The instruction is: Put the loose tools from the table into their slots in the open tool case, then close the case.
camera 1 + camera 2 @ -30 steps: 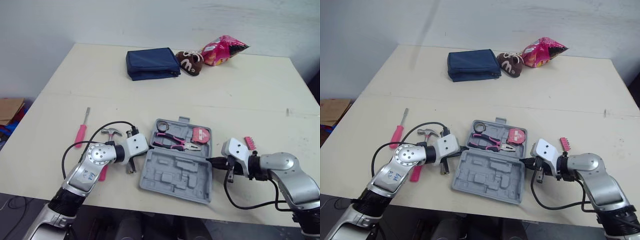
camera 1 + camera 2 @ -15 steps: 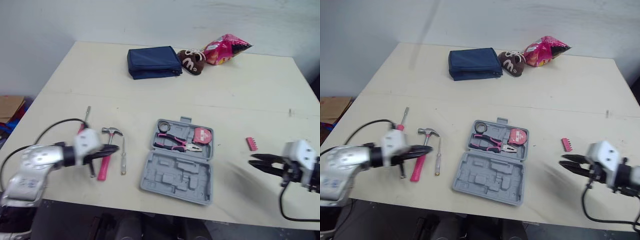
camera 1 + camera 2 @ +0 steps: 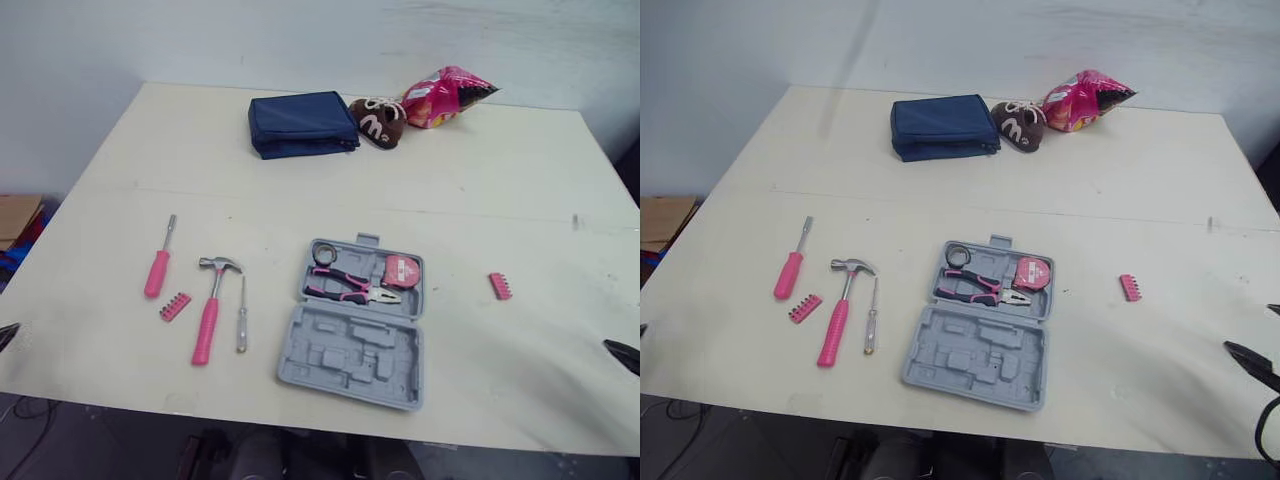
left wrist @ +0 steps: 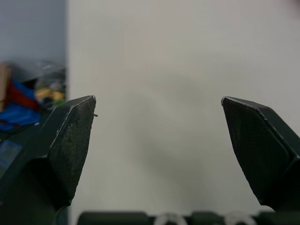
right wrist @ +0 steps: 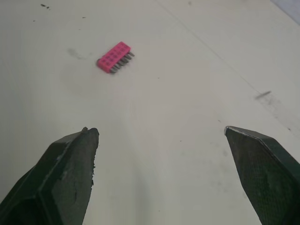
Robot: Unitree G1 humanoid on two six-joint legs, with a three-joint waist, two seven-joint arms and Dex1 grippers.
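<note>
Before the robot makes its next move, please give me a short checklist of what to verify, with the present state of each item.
1. The tool case lies open: ok.
2. The left hand is open and empty: ok.
3. The right hand is open and empty: ok.
4. All tools are stowed: not ok. The hammer, pink screwdriver, slim screwdriver, left bit holder and right bit holder lie on the table.
5. Which slot fits which tool: cannot tell.
</note>
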